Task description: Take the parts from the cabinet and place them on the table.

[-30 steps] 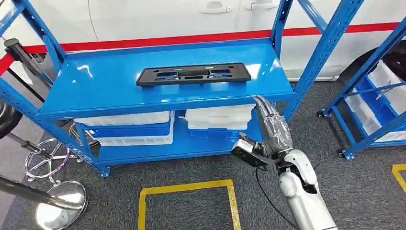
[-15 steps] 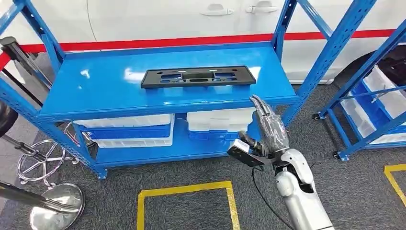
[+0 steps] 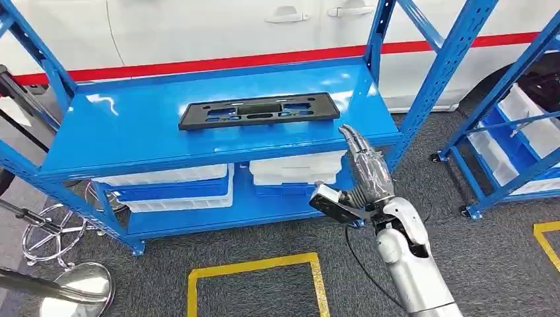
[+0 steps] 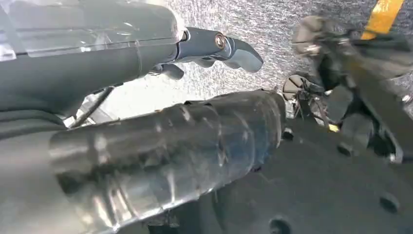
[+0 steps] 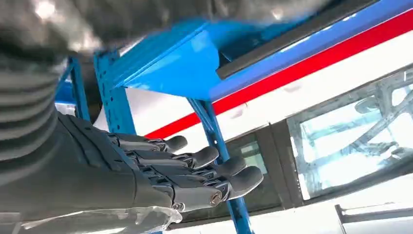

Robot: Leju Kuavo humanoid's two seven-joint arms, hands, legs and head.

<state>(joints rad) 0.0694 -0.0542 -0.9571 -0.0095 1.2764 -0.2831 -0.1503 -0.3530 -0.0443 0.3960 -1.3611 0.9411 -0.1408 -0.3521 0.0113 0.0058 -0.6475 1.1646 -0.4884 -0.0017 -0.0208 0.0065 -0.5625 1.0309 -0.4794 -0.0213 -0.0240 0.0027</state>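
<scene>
Right hand (image 3: pixel 367 173) stands raised in front of the blue rack (image 3: pixel 132 142), fingers extended and held apart, gripping nothing and touching nothing. Compared with a second ago, the fingertips reach further past the front edge of the top shelf in view, near its right end; the whole scene has also shifted, so the camera moved as well. Judgement: the approach is under way and no part is taken yet. Left hand (image 4: pixel 146 63) hangs low over the grey floor, fingers extended, holding nothing. Black plate (image 3: pixel 262 110), the part to fetch, lies flat on the top shelf, near mid-width, apart from the right hand.
</scene>
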